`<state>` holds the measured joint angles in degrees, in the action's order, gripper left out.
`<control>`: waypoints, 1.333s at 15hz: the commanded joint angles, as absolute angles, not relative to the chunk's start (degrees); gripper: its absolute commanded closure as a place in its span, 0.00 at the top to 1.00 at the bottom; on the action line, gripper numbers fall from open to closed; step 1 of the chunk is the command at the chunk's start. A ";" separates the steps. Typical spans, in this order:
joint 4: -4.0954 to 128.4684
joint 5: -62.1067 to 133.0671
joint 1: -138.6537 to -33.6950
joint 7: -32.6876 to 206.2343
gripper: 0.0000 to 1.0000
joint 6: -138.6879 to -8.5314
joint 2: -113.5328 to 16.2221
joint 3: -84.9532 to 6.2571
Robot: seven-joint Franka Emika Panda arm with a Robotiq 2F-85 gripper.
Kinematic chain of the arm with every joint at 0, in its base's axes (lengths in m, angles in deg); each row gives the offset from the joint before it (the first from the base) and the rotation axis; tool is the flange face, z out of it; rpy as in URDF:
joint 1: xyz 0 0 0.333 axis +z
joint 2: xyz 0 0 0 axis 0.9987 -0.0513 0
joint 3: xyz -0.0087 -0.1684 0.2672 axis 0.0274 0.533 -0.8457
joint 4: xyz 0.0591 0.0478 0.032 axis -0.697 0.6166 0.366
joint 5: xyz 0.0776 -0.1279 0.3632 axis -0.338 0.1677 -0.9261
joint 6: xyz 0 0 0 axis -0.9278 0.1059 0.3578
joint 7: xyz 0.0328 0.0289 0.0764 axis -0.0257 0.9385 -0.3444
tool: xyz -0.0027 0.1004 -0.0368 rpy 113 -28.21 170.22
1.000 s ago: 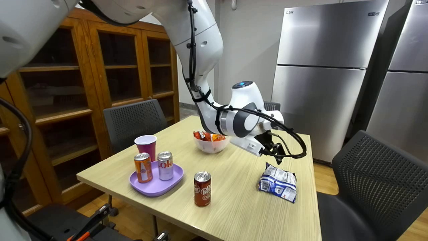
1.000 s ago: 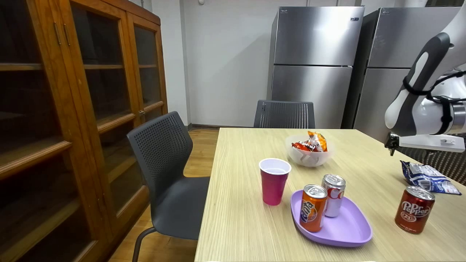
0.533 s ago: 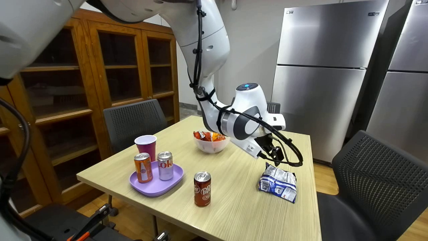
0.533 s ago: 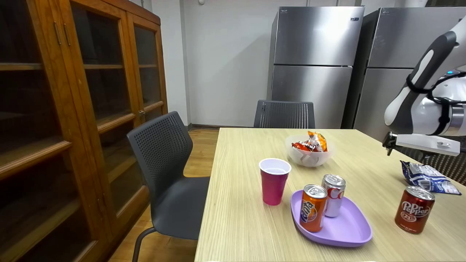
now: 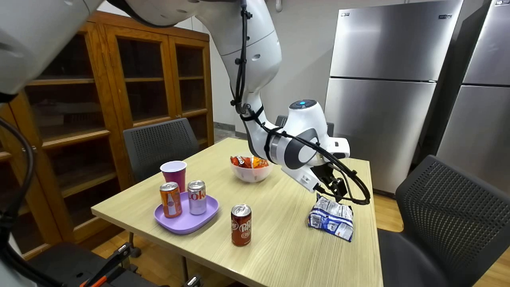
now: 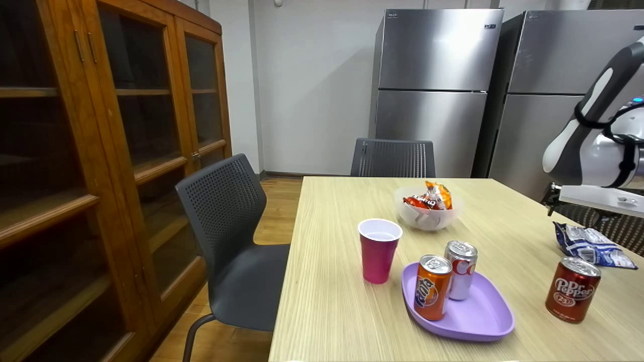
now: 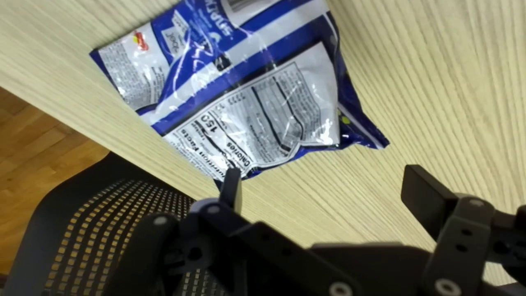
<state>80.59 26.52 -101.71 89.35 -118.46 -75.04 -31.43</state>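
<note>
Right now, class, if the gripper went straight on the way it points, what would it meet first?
Probably the blue-and-white snack bag, at the edge nearest the gripper. The table just beside that edge might come first instead, since depth is unclear in the wrist view.

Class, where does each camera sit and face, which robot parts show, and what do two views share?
Exterior view: beside the arm, facing across the table; arm largely visible.
Exterior view: near the purple tray, facing a wall and refrigerator; arm partly visible.
Wrist view: on the arm's end, facing down at the snack bag; gripper visible.
Both exterior views show the Dr Pepper can.
</note>
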 commanded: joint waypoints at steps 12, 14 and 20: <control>75.37 27.83 -88.56 91.31 1.00 -113.01 -80.49 -19.36; 74.65 27.96 -87.79 91.45 1.00 -112.63 -81.29 -18.54; 73.21 28.80 -86.09 91.64 1.00 -111.16 -82.91 -16.59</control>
<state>75.07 27.01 -87.69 89.40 -113.63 -81.89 -18.58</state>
